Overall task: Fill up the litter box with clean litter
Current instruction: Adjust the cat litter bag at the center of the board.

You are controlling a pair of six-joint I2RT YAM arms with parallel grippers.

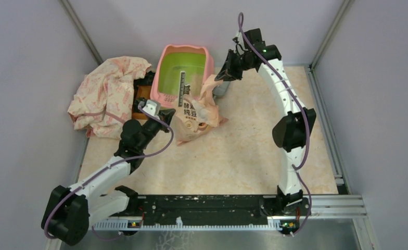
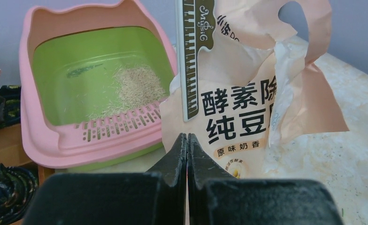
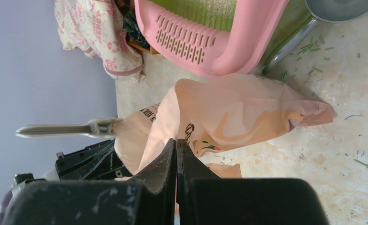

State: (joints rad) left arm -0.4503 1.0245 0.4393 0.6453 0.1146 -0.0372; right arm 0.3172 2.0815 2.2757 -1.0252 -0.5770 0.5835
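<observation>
The litter box (image 1: 163, 58), pink-rimmed and lime-green inside, stands at the back of the table. A thin patch of clean litter (image 2: 137, 86) lies on its floor. The peach litter bag (image 1: 196, 112) with bold Chinese lettering leans against the box's near right corner, a ruler-marked clip strip (image 2: 191, 56) across its front. My right gripper (image 1: 220, 77) is shut on the bag's upper corner and holds it up; the film runs between its jaws (image 3: 176, 140). My left gripper (image 2: 187, 137) is shut beside the bag's left edge, with nothing between its jaws.
A crumpled floral cloth (image 1: 111, 94) lies left of the box over dark patterned things (image 2: 3, 187). A silver metal scoop (image 3: 332, 7) rests on the table right of the box. Grey walls close in on three sides. Green specks dot the tabletop (image 3: 313, 70).
</observation>
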